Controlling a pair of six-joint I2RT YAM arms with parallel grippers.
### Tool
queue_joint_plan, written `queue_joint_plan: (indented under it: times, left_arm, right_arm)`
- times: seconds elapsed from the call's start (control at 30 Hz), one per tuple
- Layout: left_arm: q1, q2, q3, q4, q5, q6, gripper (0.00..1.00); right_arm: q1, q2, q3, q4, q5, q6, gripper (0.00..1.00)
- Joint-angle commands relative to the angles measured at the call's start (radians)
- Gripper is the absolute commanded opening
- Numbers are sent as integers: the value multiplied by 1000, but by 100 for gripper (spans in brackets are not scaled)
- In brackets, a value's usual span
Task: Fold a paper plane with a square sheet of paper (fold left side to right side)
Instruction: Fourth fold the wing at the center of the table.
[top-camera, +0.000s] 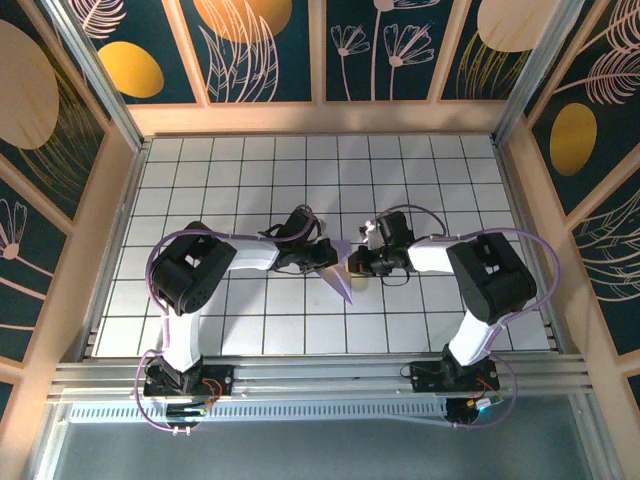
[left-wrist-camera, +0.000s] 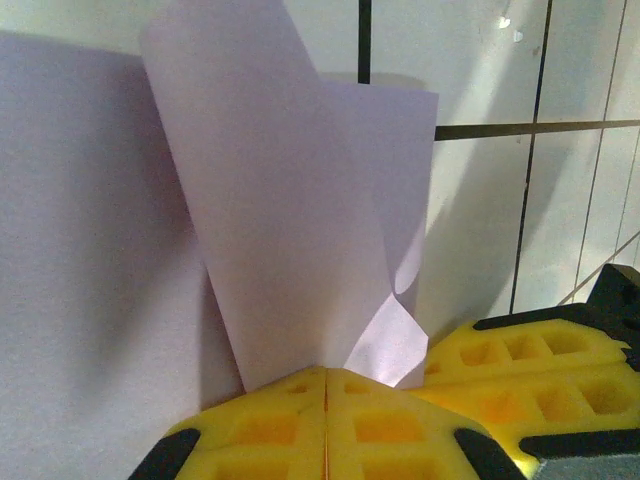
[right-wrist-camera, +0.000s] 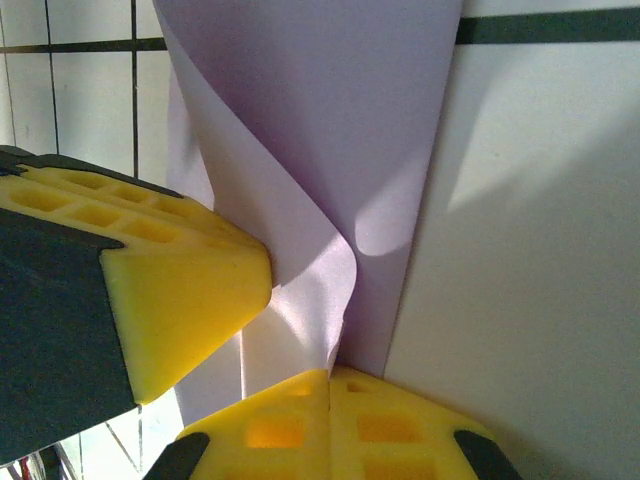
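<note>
From above we see the sheet of paper (top-camera: 342, 280) near the middle of the white tiled table (top-camera: 200, 190), held between the two arms. The left gripper (top-camera: 320, 258) meets it from the left and the right gripper (top-camera: 360, 264) from the right, their tips close together with the lavender sheet between them. A pointed flap reaches toward the near side below the grippers; we cannot tell whether its tip lies on the tiles or just above them. In the left wrist view the left gripper's yellow pads (left-wrist-camera: 260, 430) are pressed together along a thin seam and the paper rises out of that seam, so this gripper is clenched on the sheet. The paper curls there into a loose, tilted fold, with a flatter layer behind it on the left. A yellow pad of the right gripper sits just beside the sheet's small folded corner at the lower right. In the right wrist view the right gripper's pads (right-wrist-camera: 400, 430) are likewise closed on the sheet's lower edge, grasping it, and the left gripper's finger sits against the paper from the left. The sheet's upper edge is cut off at the top of the right wrist view. Overhead, the grippers cover much of the sheet, so we cannot make out its full outline or its creases.
</note>
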Motion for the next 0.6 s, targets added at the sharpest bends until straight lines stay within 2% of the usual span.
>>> queue_joint_plan:
  times: [0.0, 0.27, 0.57]
  left_arm:
    - [-3, 32, -17, -33, -37, 17, 7]
    - [-4, 26, -64, -43, -65, 15, 6]
    - [-4, 29, -77, -44, -71, 15, 5]
  right_arm:
    - [9, 66, -25, -127, 151, -35, 0]
    - [7, 39, -11, -116, 124, -24, 0]
    - [-5, -41, 22, -76, 33, 16, 15]
